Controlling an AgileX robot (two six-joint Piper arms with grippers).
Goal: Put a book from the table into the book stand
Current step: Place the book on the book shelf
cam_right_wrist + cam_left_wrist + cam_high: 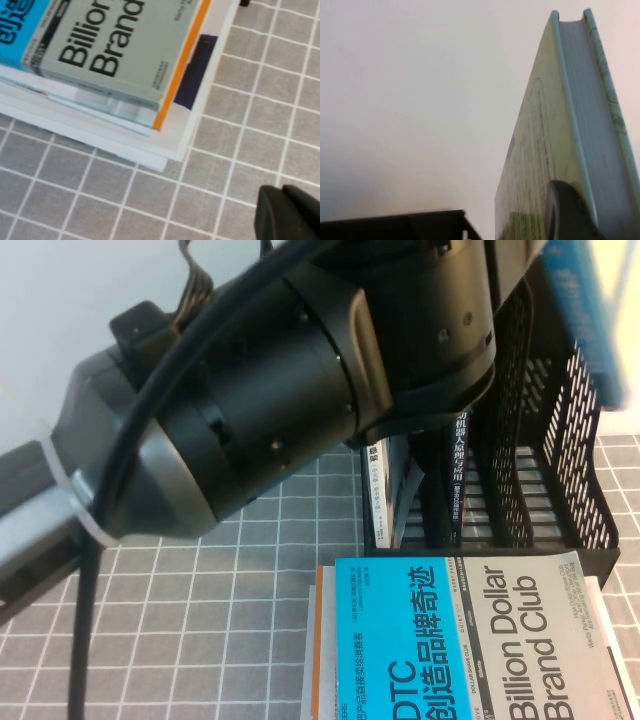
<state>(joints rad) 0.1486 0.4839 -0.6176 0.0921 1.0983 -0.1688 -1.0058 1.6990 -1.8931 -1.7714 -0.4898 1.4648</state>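
Left gripper (570, 212), fingers clamped on the thick pale yellow-green book (555, 150), holds it raised above the tall black perforated plastic book stand (560, 440); misalignment risks snagging a divider, while the right gripper (287, 215), finger state indeterminable, hovers over the grey gridded tabletop (250, 115).

Left arm (250, 410): raised high above the worktop, its thick black and grey body reaching diagonally from the lower left up toward the upper right, filling most of the high view. A black cable (130, 480) loops along its housing, bound near the lower joint by a clear tie (75, 500).

Left end effector (570, 215): lifted well clear of the worktop; one dark rounded finger (565, 210) presses against the cover of the book (555, 125), which it grips at its lower end, held upright.

Right end effector (287, 215): low over the worktop, only a dark tip showing in its own wrist view; finger state cannot be made out.
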